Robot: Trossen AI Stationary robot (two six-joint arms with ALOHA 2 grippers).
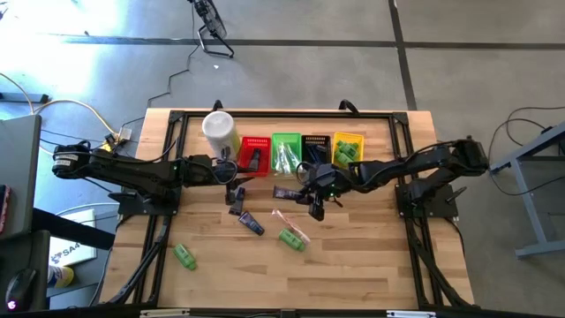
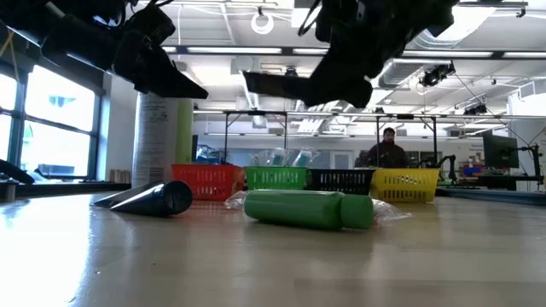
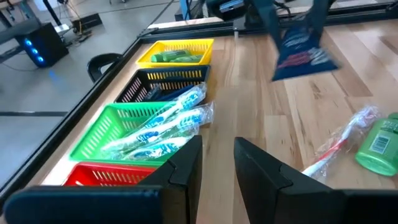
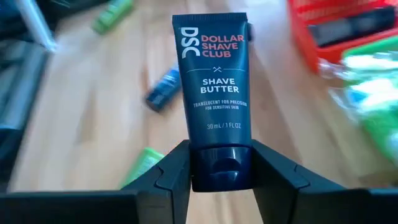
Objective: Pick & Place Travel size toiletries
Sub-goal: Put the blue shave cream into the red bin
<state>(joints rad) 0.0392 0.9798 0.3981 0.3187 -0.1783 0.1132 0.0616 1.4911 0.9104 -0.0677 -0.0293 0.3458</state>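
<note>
Right gripper (image 4: 214, 171) pinches the cap of a navy shave-butter tube (image 4: 213, 93), white and orange lettering showing, lifted above mid-table near the baskets, while the left gripper (image 3: 217, 163) hangs empty, jaws narrowly apart.

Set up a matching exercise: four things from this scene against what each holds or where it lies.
Things:
1. right claw
2. green basket
3. yellow basket
4. left claw

States:
A. holds green bottles
B. grips a navy shave butter tube
C. holds nothing, near the baskets
D. holds wrapped toothbrushes

Pairs: 1-B, 2-D, 3-A, 4-C
</note>
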